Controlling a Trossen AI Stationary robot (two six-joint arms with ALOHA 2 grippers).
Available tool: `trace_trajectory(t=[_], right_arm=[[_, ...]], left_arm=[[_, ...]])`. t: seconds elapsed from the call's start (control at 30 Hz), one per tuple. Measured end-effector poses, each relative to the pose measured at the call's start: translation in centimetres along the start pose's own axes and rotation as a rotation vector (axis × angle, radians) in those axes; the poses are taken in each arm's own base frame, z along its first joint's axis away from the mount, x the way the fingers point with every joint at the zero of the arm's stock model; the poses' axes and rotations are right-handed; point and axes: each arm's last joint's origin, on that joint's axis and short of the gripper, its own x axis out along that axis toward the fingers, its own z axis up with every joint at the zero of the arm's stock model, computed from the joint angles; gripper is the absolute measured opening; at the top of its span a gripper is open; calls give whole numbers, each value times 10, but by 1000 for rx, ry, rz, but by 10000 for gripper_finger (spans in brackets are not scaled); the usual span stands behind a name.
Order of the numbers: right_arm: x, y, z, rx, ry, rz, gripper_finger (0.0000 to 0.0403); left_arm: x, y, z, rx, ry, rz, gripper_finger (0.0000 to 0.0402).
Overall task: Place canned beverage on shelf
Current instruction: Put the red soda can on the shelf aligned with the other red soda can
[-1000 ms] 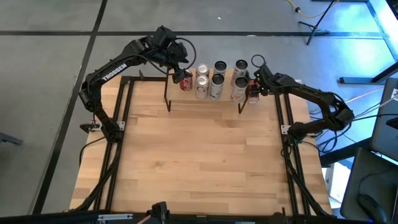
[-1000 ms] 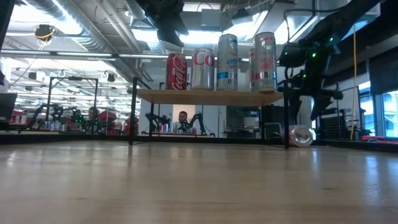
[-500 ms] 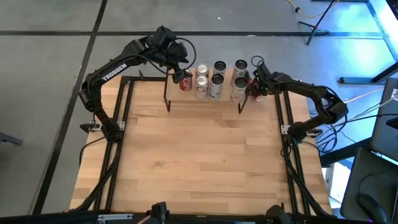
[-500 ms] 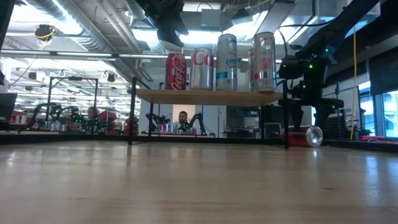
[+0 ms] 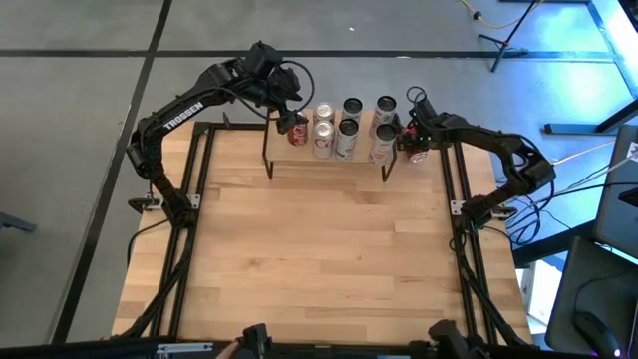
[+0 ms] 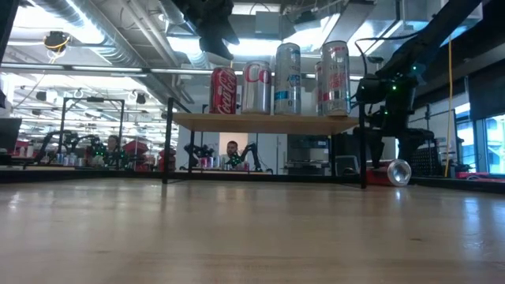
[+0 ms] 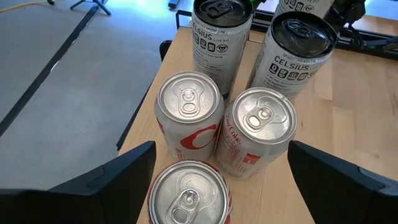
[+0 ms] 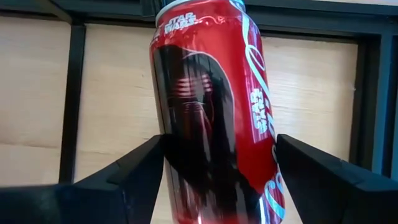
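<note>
The shelf [image 6: 260, 122], a low rack with a light wood top on black legs, stands at the table's far edge. It holds several upright cans [image 5: 339, 128], among them a red Coca-Cola can [image 6: 224, 89] at its left end. My left gripper [image 7: 222, 149] hangs open above that end, its fingers on either side of the red can's top [image 7: 186, 193] without touching it. A red Star Wars Coke can [image 8: 214, 118] lies on its side on the table just right of the shelf [image 6: 392, 172]. My right gripper [image 8: 217, 140] is part open around it [image 5: 412, 148]. My right gripper has the middle of the lying can's body [image 8: 171, 149] between its two open fingers [image 8: 130, 174]. The fingers come from above, pointing down, and lie across the can. The can rests on its side on the table.
The shelf's right black leg [image 6: 364, 154] stands close beside the lying can. A black frame rail [image 5: 454, 179] runs along the table's right edge. The wide wooden tabletop [image 5: 319, 259] stretches toward the near edge.
My right gripper has gone down over the lying red can, its fingers now on either side of it. The can has shifted a little along the table toward the right edge.
</note>
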Motion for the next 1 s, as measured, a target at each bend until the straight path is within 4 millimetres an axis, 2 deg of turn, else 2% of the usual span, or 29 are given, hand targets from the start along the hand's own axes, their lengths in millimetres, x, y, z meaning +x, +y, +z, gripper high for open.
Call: trace_trajectory(t=[0.67,1.0], right_arm=[[-1,1,-1,-26,3,-1,289],[2,1,-3,11,42,31,385]], left_arm=[[2,-6,2,24,7,39,350],[2,-6,2,24,7,39,350]])
